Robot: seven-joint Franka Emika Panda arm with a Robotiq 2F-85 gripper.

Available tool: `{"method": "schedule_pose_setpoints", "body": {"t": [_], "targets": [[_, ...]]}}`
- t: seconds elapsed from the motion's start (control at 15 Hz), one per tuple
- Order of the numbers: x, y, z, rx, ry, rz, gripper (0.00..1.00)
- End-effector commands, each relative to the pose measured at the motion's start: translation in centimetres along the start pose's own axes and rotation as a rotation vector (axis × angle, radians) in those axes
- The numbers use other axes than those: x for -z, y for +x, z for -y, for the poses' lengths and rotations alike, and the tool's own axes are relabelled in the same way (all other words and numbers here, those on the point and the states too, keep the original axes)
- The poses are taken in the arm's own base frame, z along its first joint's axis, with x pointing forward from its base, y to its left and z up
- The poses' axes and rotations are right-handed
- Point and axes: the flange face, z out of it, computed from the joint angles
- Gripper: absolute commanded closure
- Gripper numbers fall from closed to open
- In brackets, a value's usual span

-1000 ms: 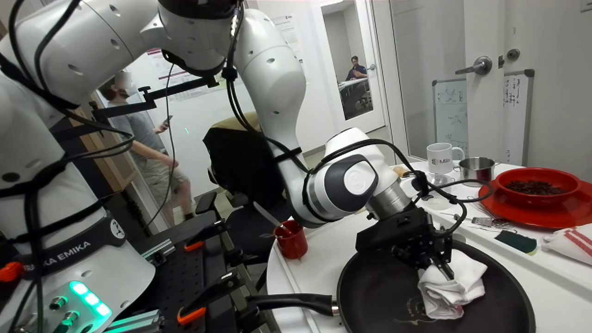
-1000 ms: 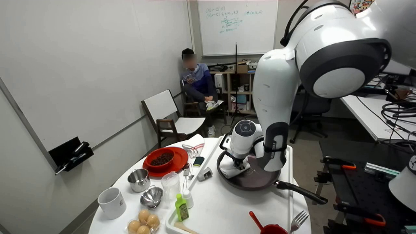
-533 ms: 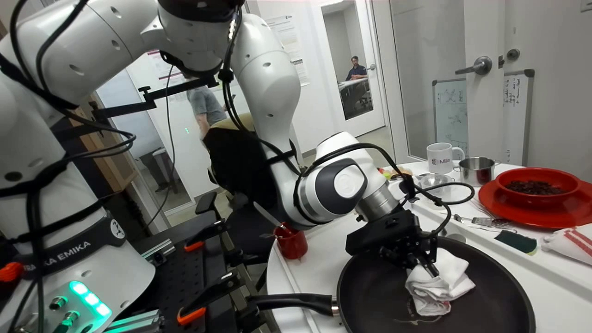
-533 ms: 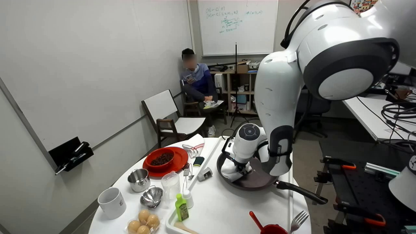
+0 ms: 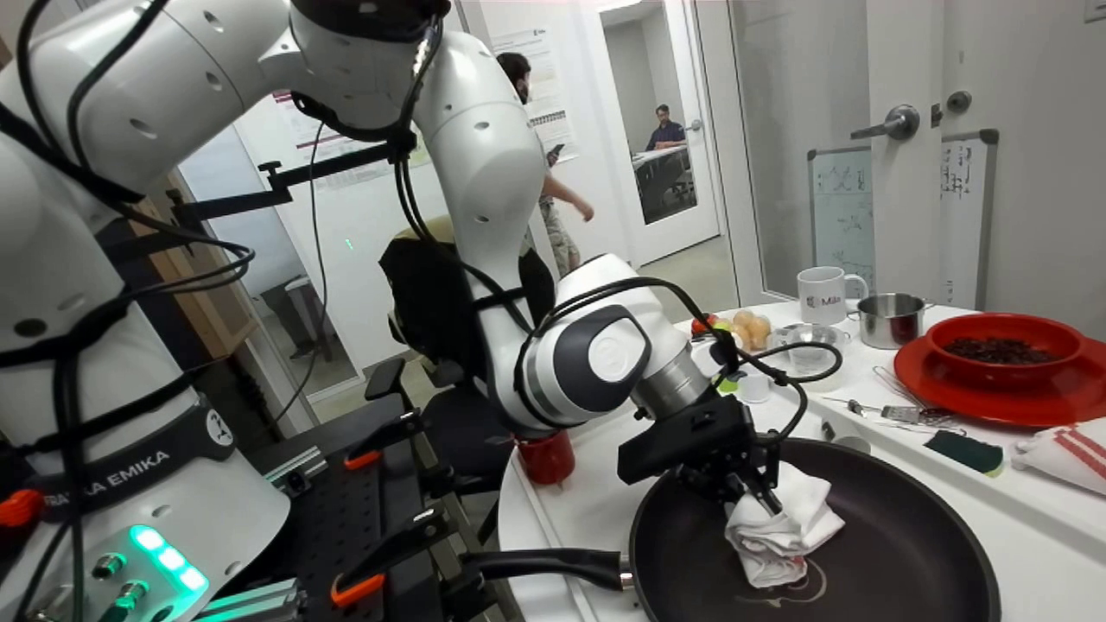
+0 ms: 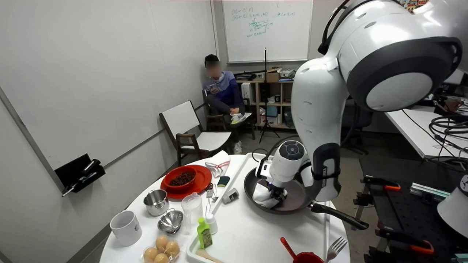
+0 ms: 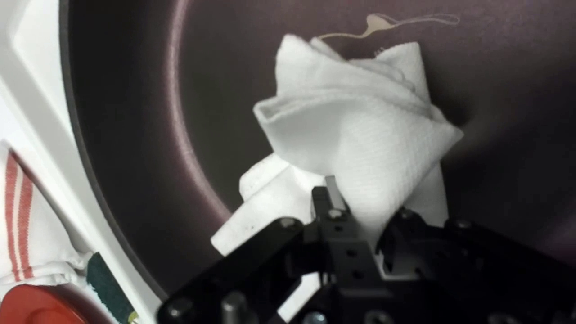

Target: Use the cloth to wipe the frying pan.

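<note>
- Close in, the wrist view gives the grip: the gripper has its jaws closed, a fold of the cloth pinched between its fingers.
- The cloth, white and bunched, lies in the frying pan, just beside a pale mark on the pan's floor.
- The pan's long black handle shows in both exterior views; the wrist view leaves it out.
- In an exterior view, a fork shows next to the red cup, and a seated person holds a phone.
- In an exterior view, a standing person is partly hidden behind the arm.
- In the way: a small container lies on its side on the tray, just beside the pan's rim; arm and gripper cover part of the pan in both exterior views.
- Past the tray's edge come a green sponge, a striped towel, and a red bowl on a red plate.
- Well apart from the pan: 4 eggs, a green bottle, a white mug.
</note>
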Motion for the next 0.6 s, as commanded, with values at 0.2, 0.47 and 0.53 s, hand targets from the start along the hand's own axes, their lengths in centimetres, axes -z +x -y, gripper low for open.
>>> {"method": "schedule_pose_setpoints", "body": {"t": [0.2,0.47,0.53], "targets": [[4.2,-0.1,-1.8,-0.006,0.020,-0.050,0.92],[8.7,1.2,-3.8,-0.016,0.010,-0.129,0.92],[9.8,1.6,-4.0,-0.009,0.007,-0.146,0.92]]}}
